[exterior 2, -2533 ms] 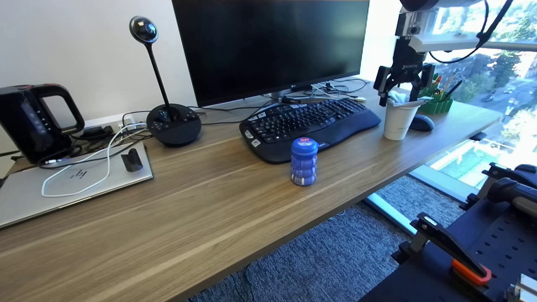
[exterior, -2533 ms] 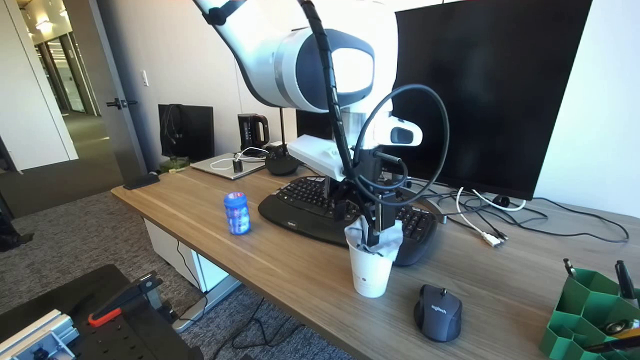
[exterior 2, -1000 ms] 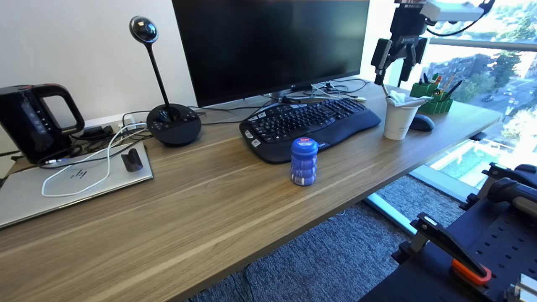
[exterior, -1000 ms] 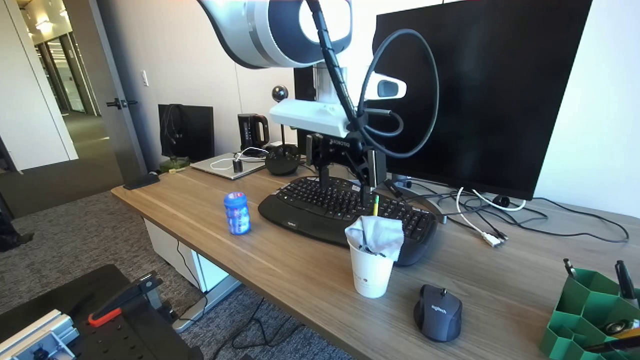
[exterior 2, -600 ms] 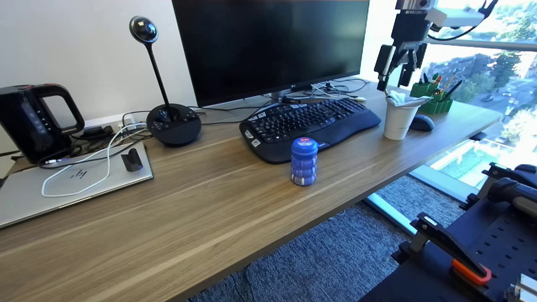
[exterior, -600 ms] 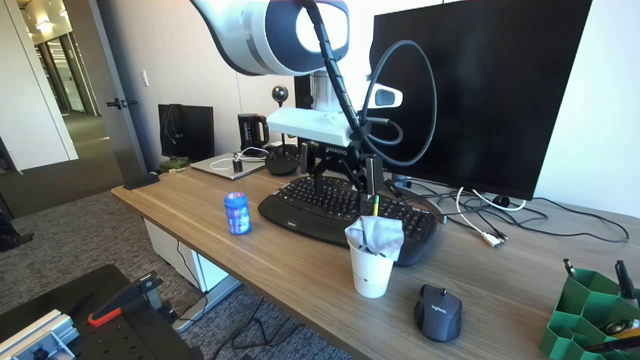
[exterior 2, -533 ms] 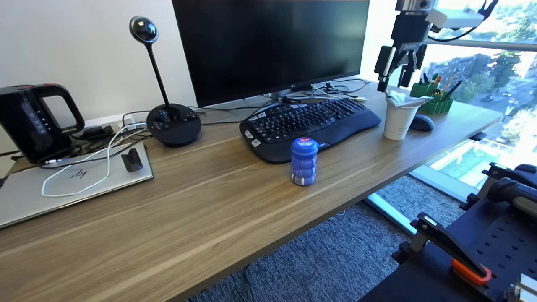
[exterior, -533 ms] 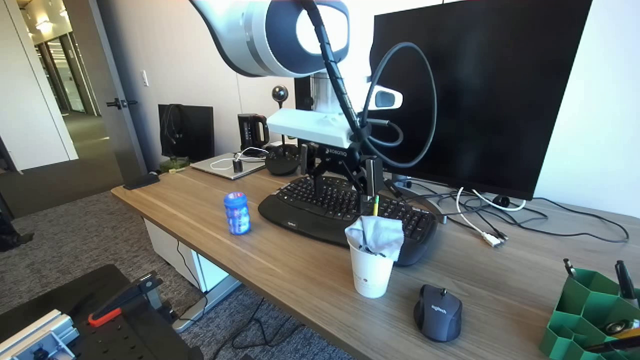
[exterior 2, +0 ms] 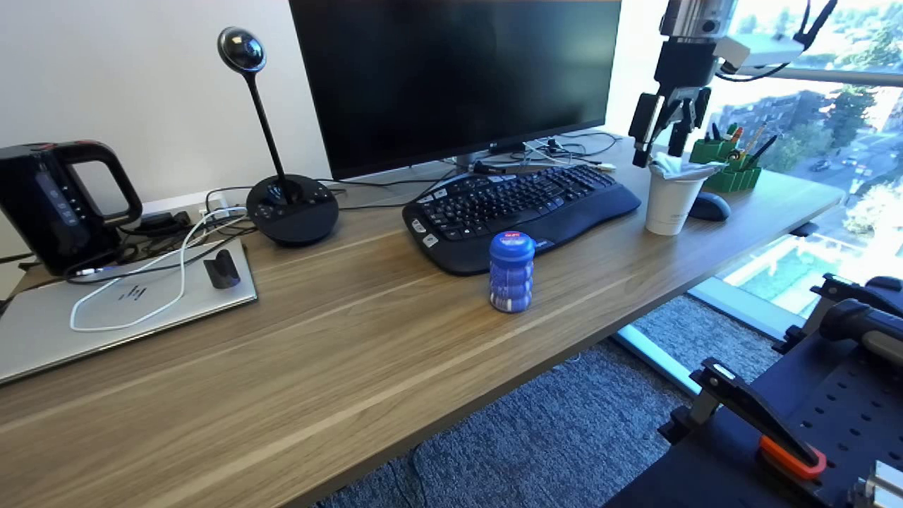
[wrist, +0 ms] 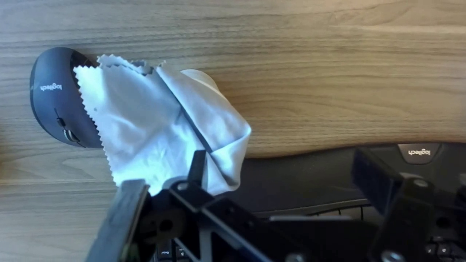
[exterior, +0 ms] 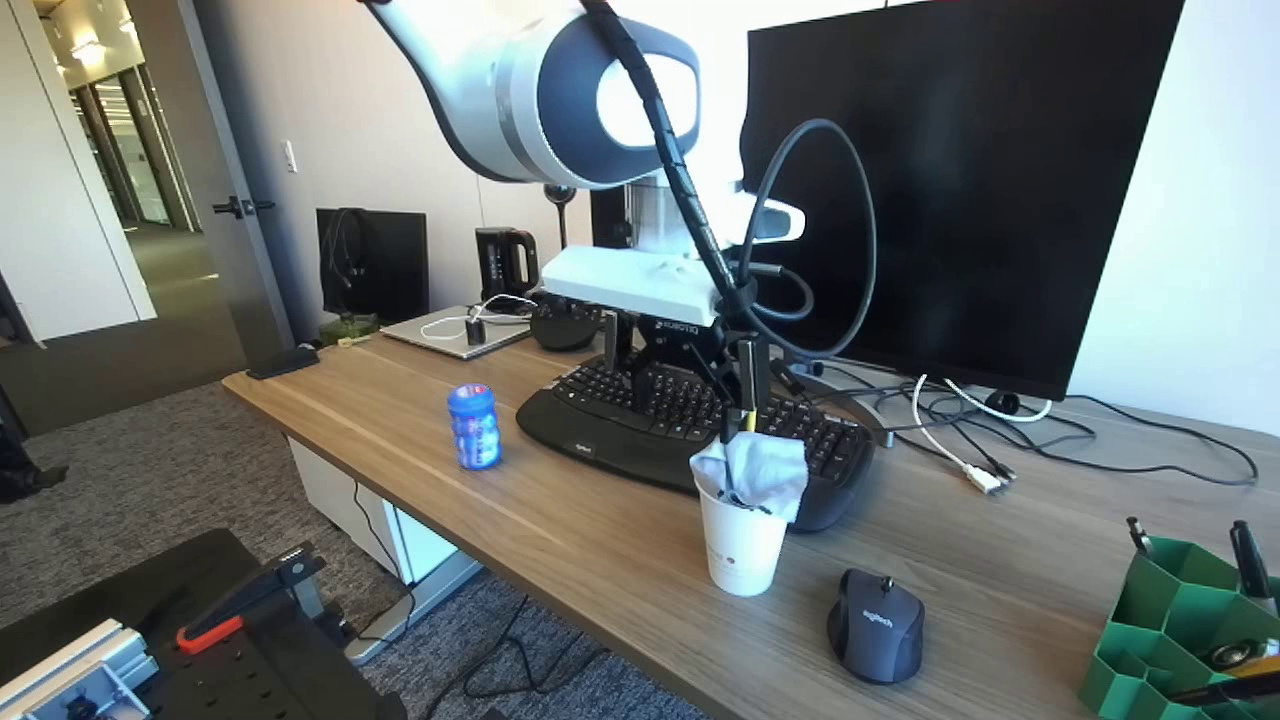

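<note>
Gripper (exterior: pixel 686 415): jaws spread wide, nothing held; hangs just above the rim of the cup (exterior: pixel 742 550), the landmark for every place below. One finger (wrist: pixel 197 165) is close by that rim on the keyboard (exterior 2: pixel 508 204) side; its partner hangs out over the keyboard.
Desk (exterior 2: pixel 338 367): wooden top; carries the cup near its long free edge. A strong sideways push could carry the cup toward that edge.
Monitor (exterior: pixel 960 200): dark screen; well apart from the cup, across the keyboard from it.
Keyboard: black, just beside the cup. Lowering with the jaws this wide could press the outer finger onto it, since that finger lies above it.
Pen holder (exterior: pixel 1150 588): green, with hexagonal cells; well apart from the cup, past the mouse (exterior: pixel 876 632).
Cup: white, upright on the desk. Uneven finger contact at the rim could tip it; the cause would be an off-centre approach, as the jaws do not straddle it.
Cloth (wrist: pixel 145 120): pale, zigzag-edged; sits in the cup's mouth and drapes over the rim. A fingertip catching a fold could drag it out or pull the cup over.
Jar (exterior 2: pixel 511 279): blue, lidded, upright; well apart from the cup, on the side away from the mouse.
Mouse: dark; near the cup, partly screened by the cloth in the wrist view.
Yellow stick (exterior: pixel 750 422): rises behind the cloth at the cup, next to a finger in an exterior view. Contact cannot be confirmed, because the finger covers its upper part. Sideways travel could knock it loose.
</note>
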Robot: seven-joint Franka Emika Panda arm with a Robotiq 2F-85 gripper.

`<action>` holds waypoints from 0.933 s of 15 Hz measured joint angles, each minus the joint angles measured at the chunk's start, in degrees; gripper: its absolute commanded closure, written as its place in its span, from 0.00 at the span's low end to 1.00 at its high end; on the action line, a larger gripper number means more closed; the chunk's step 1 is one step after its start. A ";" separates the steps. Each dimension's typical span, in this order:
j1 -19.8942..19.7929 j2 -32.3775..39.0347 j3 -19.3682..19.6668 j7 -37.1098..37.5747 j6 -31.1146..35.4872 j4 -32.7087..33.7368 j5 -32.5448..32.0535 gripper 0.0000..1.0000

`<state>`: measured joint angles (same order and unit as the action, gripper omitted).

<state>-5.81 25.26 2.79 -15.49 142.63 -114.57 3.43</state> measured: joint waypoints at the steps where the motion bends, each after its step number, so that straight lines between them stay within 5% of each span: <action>1: 0.00 0.25 -0.16 -0.56 0.31 0.01 0.00 0.00; 14: -0.33 1.56 -1.09 -4.46 1.52 0.04 -1.33 0.00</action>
<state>-6.14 26.82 1.71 -19.95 144.16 -114.53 2.10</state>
